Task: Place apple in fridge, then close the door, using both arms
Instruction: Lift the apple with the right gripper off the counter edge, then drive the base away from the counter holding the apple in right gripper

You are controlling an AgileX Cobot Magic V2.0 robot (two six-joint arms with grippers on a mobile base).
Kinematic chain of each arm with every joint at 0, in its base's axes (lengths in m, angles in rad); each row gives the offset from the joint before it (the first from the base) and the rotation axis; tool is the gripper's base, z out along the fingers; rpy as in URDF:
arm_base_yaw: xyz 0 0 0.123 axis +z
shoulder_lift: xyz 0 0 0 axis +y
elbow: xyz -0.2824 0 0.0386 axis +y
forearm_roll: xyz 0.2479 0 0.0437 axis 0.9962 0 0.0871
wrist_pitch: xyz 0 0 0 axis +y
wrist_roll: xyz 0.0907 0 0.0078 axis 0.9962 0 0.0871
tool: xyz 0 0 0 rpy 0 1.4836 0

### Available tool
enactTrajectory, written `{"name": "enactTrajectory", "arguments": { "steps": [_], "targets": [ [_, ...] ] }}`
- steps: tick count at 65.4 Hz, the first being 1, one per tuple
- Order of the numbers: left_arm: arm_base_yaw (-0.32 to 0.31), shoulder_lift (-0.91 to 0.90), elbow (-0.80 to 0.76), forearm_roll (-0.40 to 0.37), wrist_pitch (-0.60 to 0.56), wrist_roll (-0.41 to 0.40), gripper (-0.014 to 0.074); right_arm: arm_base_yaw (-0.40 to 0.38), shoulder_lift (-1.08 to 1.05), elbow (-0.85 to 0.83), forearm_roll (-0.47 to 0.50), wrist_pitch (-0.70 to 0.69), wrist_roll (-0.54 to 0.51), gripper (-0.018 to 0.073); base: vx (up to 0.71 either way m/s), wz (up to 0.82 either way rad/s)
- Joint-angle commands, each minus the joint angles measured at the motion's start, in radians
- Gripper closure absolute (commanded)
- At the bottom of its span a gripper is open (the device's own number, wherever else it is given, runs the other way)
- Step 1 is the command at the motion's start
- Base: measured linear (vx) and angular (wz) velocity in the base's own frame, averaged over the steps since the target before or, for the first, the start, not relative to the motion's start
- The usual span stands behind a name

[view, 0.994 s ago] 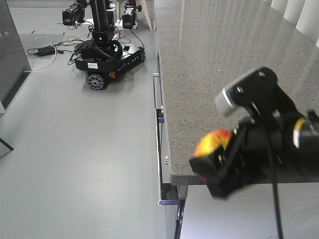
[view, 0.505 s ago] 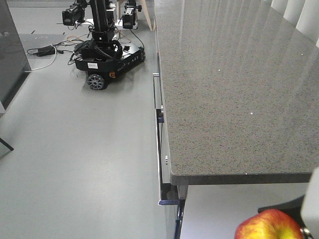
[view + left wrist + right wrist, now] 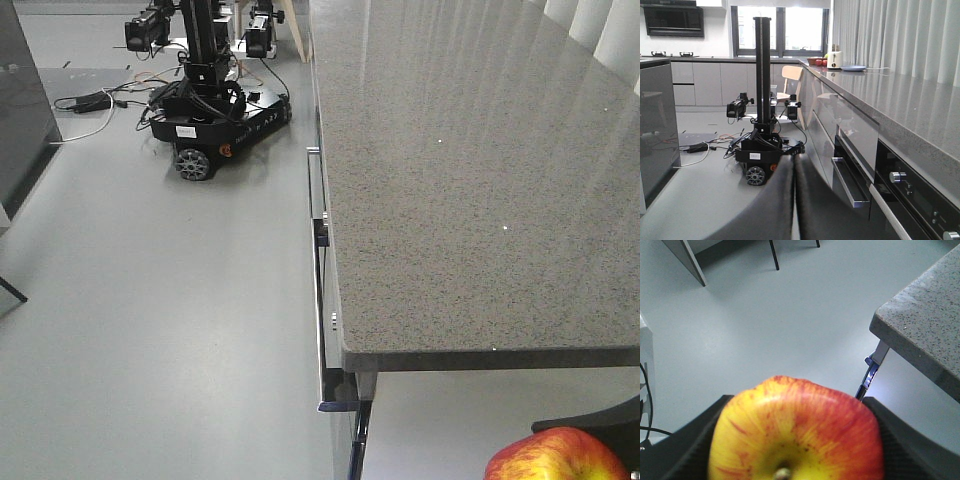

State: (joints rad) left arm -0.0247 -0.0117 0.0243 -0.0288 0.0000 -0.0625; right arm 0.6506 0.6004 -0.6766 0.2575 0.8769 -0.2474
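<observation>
The apple (image 3: 555,455), between the right jaws, is off the worktop (image 3: 470,180), just before its near edge. A second robot (image 3: 205,110) stands on the floor (image 3: 150,300), left of the worktop's far left edge.

The speckled grey stone table (image 3: 470,180) fills the front view from 12 to 4 o'clock. At its far end sit a white toaster (image 3: 835,59), a blue plate (image 3: 854,68) and a bowl of red fruit (image 3: 816,61). The pale grey floor (image 3: 170,300) carries a black wheeled robot (image 3: 210,120) at 11 o'clock, with cables (image 3: 95,100) just beside it.
</observation>
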Motion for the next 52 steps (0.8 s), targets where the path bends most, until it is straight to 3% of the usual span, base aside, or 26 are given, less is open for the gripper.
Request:
{"name": "enactTrajectory", "arguments": {
  "steps": [1, 52],
  "targets": [
    [-0.006, -0.015, 0.028, -0.004, -0.075, -0.002, 0.0602, 0.001, -0.001, -0.026, 0.013, -0.057, -0.006, 0.0391, 0.0, 0.0],
    [-0.006, -0.015, 0.028, -0.004, -0.075, -0.002, 0.0602, 0.001, -0.001, -0.026, 0.013, -0.057, -0.006, 0.0391, 0.0, 0.0]
  ]
}}
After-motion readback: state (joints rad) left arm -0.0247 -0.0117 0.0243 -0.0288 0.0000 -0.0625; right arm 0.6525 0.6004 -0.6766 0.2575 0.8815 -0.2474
